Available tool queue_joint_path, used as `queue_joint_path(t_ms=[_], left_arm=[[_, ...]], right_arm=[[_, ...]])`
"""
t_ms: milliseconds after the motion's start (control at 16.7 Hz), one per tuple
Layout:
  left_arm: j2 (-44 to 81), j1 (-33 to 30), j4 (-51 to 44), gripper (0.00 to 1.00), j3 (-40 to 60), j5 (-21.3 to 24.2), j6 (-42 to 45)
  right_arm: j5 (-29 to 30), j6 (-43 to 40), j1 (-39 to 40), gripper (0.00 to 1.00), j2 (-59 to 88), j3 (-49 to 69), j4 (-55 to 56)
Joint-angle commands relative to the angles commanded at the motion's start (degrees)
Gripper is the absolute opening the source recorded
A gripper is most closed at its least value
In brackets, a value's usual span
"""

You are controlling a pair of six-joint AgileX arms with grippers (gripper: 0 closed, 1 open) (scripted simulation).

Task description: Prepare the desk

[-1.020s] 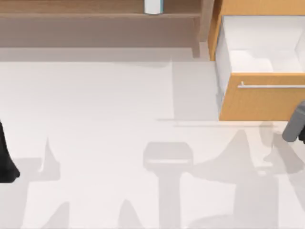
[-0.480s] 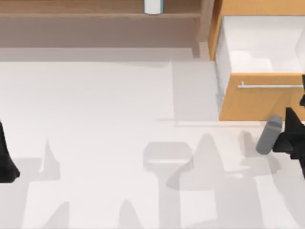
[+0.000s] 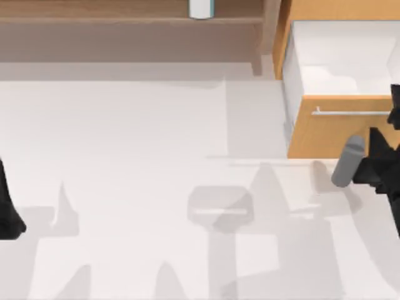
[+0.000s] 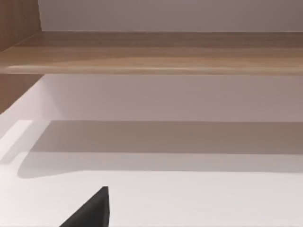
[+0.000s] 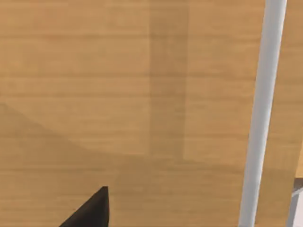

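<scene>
An AgileX right gripper (image 3: 365, 167) hovers at the bench's (image 3: 137, 137) right edge, holding nothing in its fingers, just in front of the open orange-wood drawer (image 3: 340, 134) and its slim silver handle (image 3: 353, 113). The drawer front looks rigid and smooth, the thin bar the natural place to grip or push, judging by its shape. The left arm (image 3: 9, 206) sits parked at the left edge; its finger state cannot be told. A brown shelf (image 3: 125, 20) spans the back.
</scene>
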Motion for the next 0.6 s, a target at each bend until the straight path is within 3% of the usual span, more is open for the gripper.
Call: queue_joint_path(t_ms=[240, 600], left_arm=[[0.0, 0.0, 0.0, 1.0, 0.0, 0.0, 0.0], [0.0, 0.0, 0.0, 1.0, 0.0, 0.0, 0.0]], right_arm=[[-0.1, 0.0, -0.2, 1.0, 0.1, 0.4, -0.3], [-0.1, 0.0, -0.2, 0.55, 0.1, 0.4, -0.3]])
